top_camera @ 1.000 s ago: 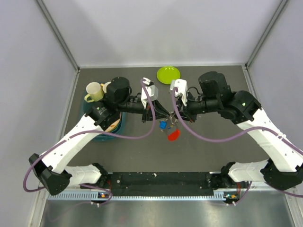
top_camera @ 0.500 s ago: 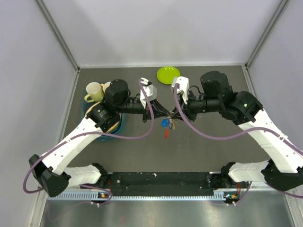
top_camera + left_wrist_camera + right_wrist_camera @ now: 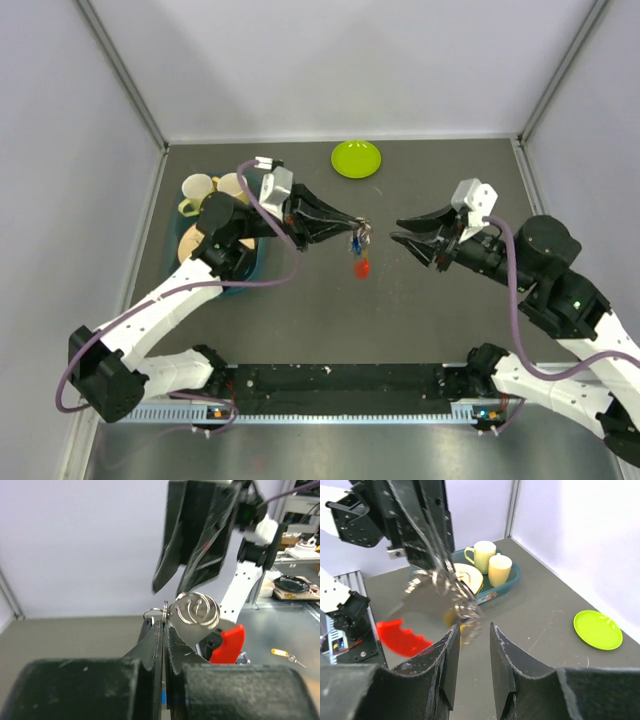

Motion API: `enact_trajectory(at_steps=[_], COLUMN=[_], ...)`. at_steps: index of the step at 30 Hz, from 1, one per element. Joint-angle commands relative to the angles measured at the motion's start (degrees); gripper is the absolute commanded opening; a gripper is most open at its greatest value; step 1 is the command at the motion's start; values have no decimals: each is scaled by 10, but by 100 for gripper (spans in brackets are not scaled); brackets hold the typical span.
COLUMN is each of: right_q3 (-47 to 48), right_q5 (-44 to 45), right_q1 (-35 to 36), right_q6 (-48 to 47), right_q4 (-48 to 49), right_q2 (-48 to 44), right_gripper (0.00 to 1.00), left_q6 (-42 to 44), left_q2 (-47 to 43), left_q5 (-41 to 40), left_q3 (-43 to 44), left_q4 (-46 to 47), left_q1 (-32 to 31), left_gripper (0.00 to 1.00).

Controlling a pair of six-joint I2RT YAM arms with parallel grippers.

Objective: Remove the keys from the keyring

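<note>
My left gripper (image 3: 356,222) is shut on the keyring (image 3: 361,234), and the bunch hangs from its tips above the table. In the left wrist view the jaws (image 3: 164,622) pinch one thin silver ring edge-on, with several more rings (image 3: 197,610) beside it. A red key (image 3: 361,268) dangles lowest, also seen as a red key (image 3: 227,642) behind the rings. My right gripper (image 3: 396,230) stands open a short way right of the bunch, touching nothing. From the right wrist, the blurred keyring (image 3: 462,605) and red key (image 3: 400,637) lie just beyond the open jaws (image 3: 472,630).
A lime-green dish (image 3: 356,158) lies at the back of the table. At the left a teal tray (image 3: 252,268) holds two pale yellow cups (image 3: 198,194) and a plate, partly under my left arm. Grey walls close in both sides.
The right gripper has opened, let go of the bunch and drawn back to the right. The left gripper has shut on the keyring and now holds the bunch alone.
</note>
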Motion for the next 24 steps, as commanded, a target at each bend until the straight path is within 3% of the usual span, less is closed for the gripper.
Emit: enact_trajectory(at_steps=[1, 10, 24], right_q3=[-39, -61, -78], right_q5=[25, -55, -162], right_q1=[5, 5, 5], right_q6=[-20, -64, -44], right_q4=[118, 216, 252], right_q2=[-2, 4, -22], right_gripper=[30, 36, 40], left_q6=[-111, -240, -288], left_q2=[-1, 24, 41], left_q5=[21, 23, 36], left_q3=[-7, -9, 2], left_q4=[200, 361, 410], left_q1=[1, 1, 1], left_gripper=[0, 0, 0])
